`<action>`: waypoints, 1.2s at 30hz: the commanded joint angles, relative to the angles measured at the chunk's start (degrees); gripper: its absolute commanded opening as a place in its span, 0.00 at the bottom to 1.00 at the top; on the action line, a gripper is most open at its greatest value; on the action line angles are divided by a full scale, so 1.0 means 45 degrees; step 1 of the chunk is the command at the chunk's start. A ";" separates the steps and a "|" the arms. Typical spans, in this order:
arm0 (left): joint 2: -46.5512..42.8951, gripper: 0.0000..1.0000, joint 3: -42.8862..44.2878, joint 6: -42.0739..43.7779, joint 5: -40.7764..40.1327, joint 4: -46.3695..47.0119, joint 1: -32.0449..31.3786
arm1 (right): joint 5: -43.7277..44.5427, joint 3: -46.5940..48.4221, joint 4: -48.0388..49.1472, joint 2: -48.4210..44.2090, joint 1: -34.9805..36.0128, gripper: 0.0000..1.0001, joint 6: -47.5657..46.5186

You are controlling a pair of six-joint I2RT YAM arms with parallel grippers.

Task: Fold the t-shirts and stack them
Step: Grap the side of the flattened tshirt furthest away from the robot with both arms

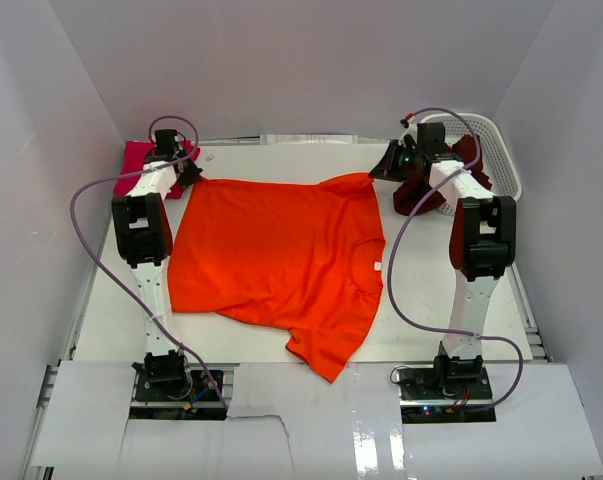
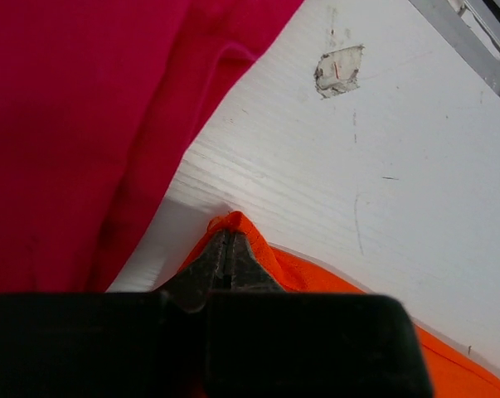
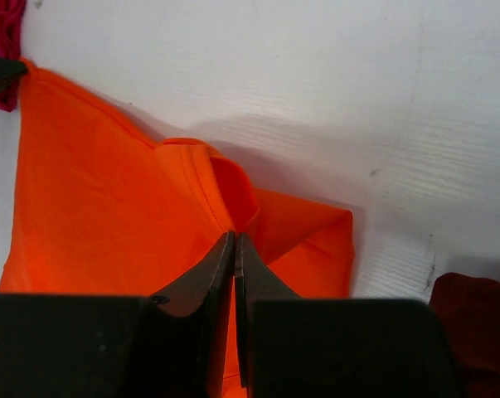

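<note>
Spreading over most of the white table [image 1: 241,335], the orange t-shirt [image 1: 271,250] lies open in a single layer. Its hem is on the left arm's side and its collar on the right arm's. One sleeve points at the near edge and the other at the far right. No fold shows in it yet.

Off the orange t-shirt's far right corner stands the white lattice basket [image 1: 506,160]. The maroon t-shirt [image 1: 416,195] spills from it in a crumpled heap just beside the orange sleeve, partly behind the right arm. Off the orange t-shirt's far left corner lies the magenta t-shirt [image 1: 131,160]. The left arm hides part of it, but it looks folded.

The left gripper [image 2: 225,249] is clenched on the orange t-shirt's far hem corner, with cloth bunched round its tips and the magenta cloth just beside. The right gripper [image 3: 235,240] is pinched tight on a raised ridge of orange cloth at the far sleeve.

By my reading the job is partly done, with the magenta t-shirt already folded. The orange t-shirt is spread out and gripped at both far corners, which suits a first fold toward its near edge. That fold and the ones after it are yet to come. The maroon t-shirt is untouched, and no stack can be seen.
</note>
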 commanded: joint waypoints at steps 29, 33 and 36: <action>-0.2656 0.00 -0.0619 -0.0839 0.2332 -0.0153 0.0008 | -0.1174 -0.1417 0.0237 -0.2056 0.0189 0.08 -0.1000; -0.2852 0.00 -0.0738 -0.0703 0.2195 -0.0153 0.0028 | -0.1135 -0.1613 0.0257 -0.2193 0.0228 0.08 -0.1020; -0.2346 0.01 -0.0175 -0.0624 0.2351 -0.0464 0.0067 | -0.1193 -0.1536 0.0257 -0.2116 0.0228 0.08 -0.1040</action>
